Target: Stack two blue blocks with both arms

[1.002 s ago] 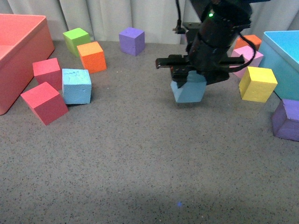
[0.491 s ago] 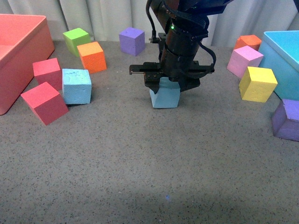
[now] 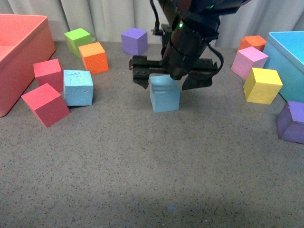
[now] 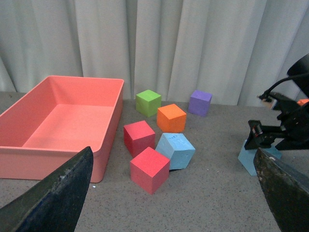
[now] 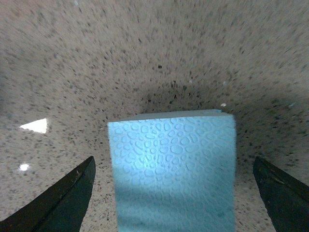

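right gripper (image 3: pixel 168 81) has just spread wide and let go of its blue block (image 3: pixel 165 97) mid-table, left gripper (image 4: pixel 173 152) gaping empty, second blue block (image 3: pixel 78 89) well apart, stacking not yet done.

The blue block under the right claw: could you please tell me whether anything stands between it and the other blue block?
Nothing visible does. Only bare grey table lies between the blue block and the scuffed blue block; the red cubes sit on its far side.

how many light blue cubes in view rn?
2. The left blue cube sits beside the red cubes; the centre blue cube stands between the spread fingers of the right arm. That arm could hide more behind it.
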`<act>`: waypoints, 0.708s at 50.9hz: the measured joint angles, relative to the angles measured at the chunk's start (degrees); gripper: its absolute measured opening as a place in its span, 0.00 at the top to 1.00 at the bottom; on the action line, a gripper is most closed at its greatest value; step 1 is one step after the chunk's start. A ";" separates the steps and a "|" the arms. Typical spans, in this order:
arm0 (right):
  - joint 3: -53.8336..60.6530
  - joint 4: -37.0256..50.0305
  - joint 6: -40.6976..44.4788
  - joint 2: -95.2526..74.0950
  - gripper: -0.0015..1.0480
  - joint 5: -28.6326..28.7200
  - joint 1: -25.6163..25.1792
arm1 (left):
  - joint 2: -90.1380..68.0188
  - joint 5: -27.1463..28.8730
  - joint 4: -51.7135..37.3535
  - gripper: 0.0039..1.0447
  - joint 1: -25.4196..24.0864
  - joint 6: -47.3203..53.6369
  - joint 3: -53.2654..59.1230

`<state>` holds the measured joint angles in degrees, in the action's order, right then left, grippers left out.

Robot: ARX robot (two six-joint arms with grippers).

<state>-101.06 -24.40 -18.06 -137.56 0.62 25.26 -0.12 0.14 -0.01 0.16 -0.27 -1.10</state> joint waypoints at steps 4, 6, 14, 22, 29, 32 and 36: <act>4.17 3.85 0.13 5.62 0.09 -0.35 -0.44 | 0.00 0.00 0.00 0.06 0.00 0.00 0.00; 4.81 4.98 0.42 7.13 0.10 -1.31 -0.48 | 0.00 0.00 0.00 0.06 0.00 0.00 0.00; 34.23 56.02 13.49 16.17 0.37 -20.94 -2.56 | 0.00 -0.02 0.00 0.06 0.00 0.00 0.00; 54.31 88.13 16.83 24.48 0.61 -18.64 -6.71 | 0.02 -0.02 0.00 0.06 0.00 0.00 0.00; 67.41 91.56 17.70 37.03 0.88 -15.43 -11.02 | 0.02 -0.07 0.00 0.06 0.00 0.00 0.00; 70.75 91.58 17.81 39.85 0.96 -14.25 -11.80 | 0.02 -0.07 0.00 0.06 0.00 0.00 0.00; 74.77 91.73 18.03 43.21 0.99 -12.87 -12.81 | 0.02 -0.07 0.00 0.06 0.00 0.00 0.00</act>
<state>-26.28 67.33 -0.03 -94.35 -12.25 12.45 -0.10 0.08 -0.01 0.16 -0.27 -1.10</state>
